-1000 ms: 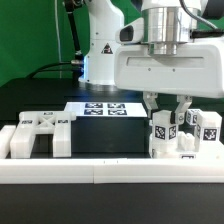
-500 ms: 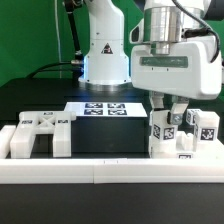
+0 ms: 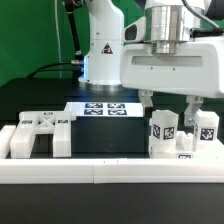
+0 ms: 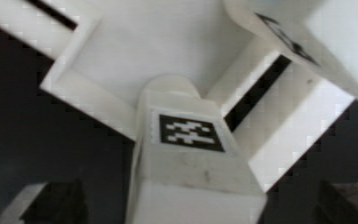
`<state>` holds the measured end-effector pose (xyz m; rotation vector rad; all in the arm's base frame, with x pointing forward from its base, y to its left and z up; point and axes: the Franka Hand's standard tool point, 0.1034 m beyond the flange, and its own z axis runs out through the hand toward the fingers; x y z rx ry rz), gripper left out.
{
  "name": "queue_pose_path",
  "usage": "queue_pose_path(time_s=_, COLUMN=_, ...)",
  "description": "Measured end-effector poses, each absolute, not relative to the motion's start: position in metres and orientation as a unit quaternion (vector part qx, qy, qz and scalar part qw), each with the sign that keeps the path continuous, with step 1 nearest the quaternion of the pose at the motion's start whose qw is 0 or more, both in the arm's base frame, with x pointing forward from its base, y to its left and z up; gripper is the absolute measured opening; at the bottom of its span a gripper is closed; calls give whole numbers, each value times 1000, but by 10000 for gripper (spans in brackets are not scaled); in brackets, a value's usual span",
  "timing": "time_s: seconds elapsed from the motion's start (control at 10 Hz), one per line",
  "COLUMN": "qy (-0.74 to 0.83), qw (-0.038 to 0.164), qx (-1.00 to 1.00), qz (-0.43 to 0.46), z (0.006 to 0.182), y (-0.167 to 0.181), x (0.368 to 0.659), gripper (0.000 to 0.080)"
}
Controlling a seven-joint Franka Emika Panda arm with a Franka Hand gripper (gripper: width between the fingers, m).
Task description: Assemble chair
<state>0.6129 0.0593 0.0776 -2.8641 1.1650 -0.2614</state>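
Jaws spread wide over upright leg blk [image 3: 163, 132] (no contact).

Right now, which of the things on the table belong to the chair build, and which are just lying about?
Chair job:
big piece at the exterior view's left
tagged block below the open end effector
second block beside it

Lying about:
marker board
front rail

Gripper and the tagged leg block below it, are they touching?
Apart. Wrist view: the leg block sits between the fingers of the open gripper, dark gap each side.
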Motion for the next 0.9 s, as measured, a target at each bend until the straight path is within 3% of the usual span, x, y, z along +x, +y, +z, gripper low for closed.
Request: queue_pose_path(time_s=0.9, qy=24, qw=-16, qx=-996, qz=-86, z=77, y=54, x=613, gripper=648)
